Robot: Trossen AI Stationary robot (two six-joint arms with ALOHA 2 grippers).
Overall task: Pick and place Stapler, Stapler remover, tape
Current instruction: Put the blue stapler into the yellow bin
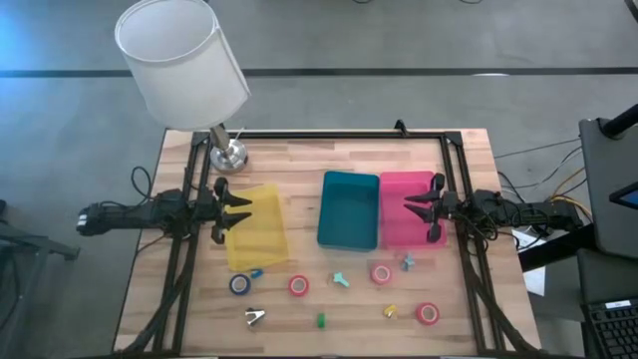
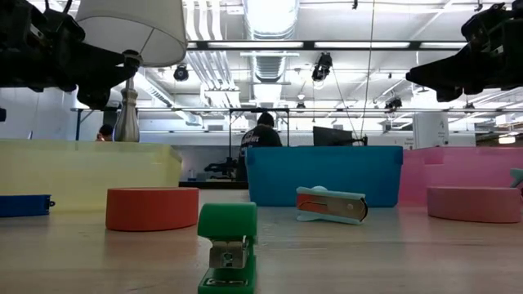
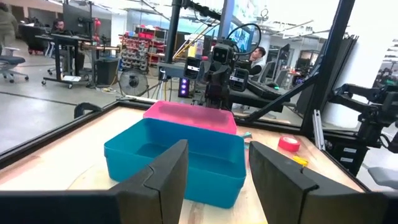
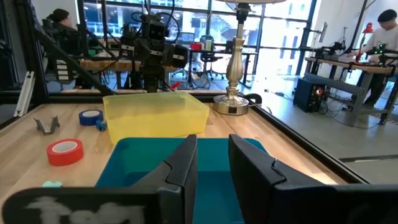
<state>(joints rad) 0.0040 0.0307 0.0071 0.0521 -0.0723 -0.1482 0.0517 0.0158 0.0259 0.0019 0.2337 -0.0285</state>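
Four tape rolls lie flat on the table's near half: a blue roll (image 1: 240, 284), a red roll (image 1: 299, 285), a pink roll (image 1: 382, 273) and a second red roll (image 1: 428, 313). A small green stapler (image 1: 321, 320) stands nearest the low camera (image 2: 228, 245), and a teal stapler (image 1: 341, 279) lies behind it. A silver staple remover (image 1: 255, 317) sits near the blue roll. My left gripper (image 1: 239, 212) hovers open over the yellow tray (image 1: 256, 234). My right gripper (image 1: 414, 209) hovers open over the pink tray (image 1: 399, 234). Neither touches anything.
A teal tray (image 1: 349, 209) stands between the yellow and pink trays. A lamp with a white shade (image 1: 179, 60) rises from its base (image 1: 228, 155) at the far left corner. Small light-blue (image 1: 408, 262), yellow (image 1: 390, 311) and blue (image 1: 256, 272) items lie among the rolls. People work beyond the table.
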